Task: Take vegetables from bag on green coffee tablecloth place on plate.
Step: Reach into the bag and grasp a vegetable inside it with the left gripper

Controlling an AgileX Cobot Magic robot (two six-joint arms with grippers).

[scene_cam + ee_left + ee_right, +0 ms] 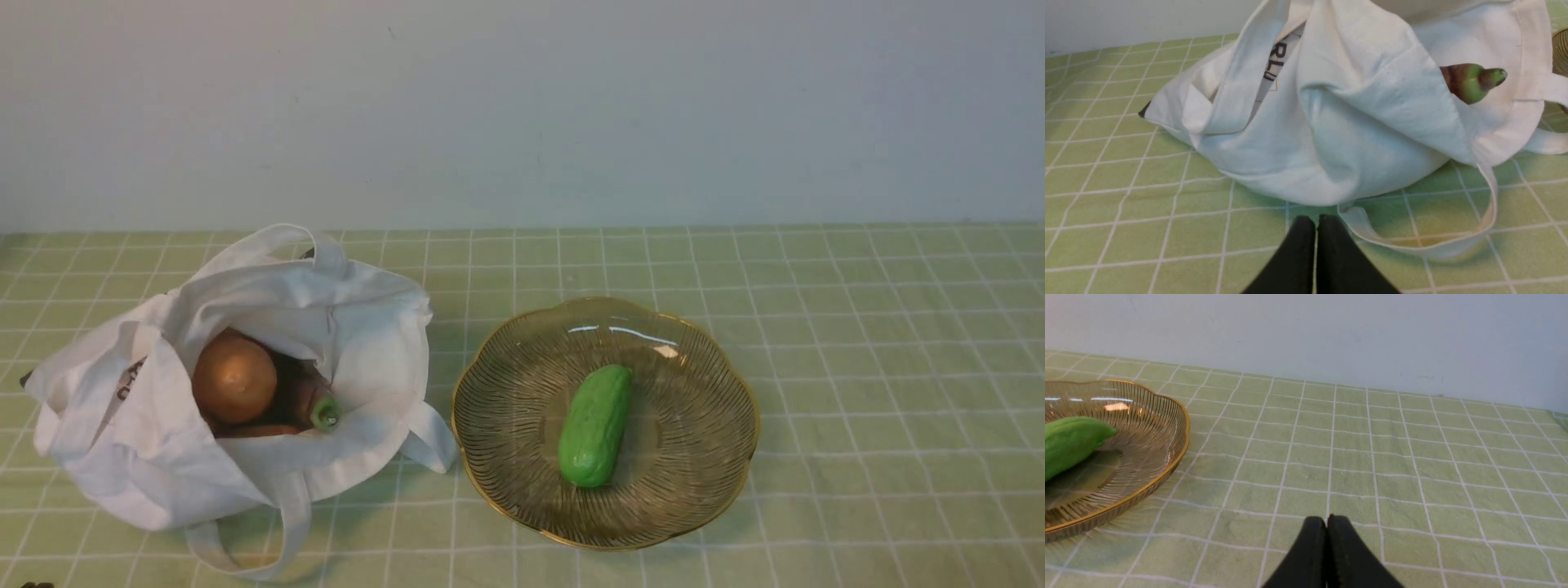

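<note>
Round plate [694, 465] of see-through olive-gold glass, with thin ribs fanning out and a wavy gold rim. On the plate, near its middle, one fat green cucumber [596, 426] with bumpy skin and rounded ends, lying slanted.

Under the plate, a pale green tablecloth [857, 327], soft and a bit fuzzy, cut by thin white lines into small squares.

Just left of the plate, a floppy white cloth bag [359, 327], wrinkled and slumped, mouth open. Inside the mouth, a smooth round brown vegetable [234, 378], shiny on top. Next to it, nearer the plate, a long dark eggplant [318, 407] with its green stem end poking out.

Dark printed letters [1274, 61] on a fold of the bag, on the side away from the plate. Flat loop handle [1453, 245] limp on the cloth.

Left claw [1316, 220], black and smooth, pinched tight with nothing in it, well above the cloth, in front of the bag and short of that handle, well apart from the plate. Right claw [1326, 520], same black, also pinched tight and empty, over bare cloth near the plate but not touching it.
</note>
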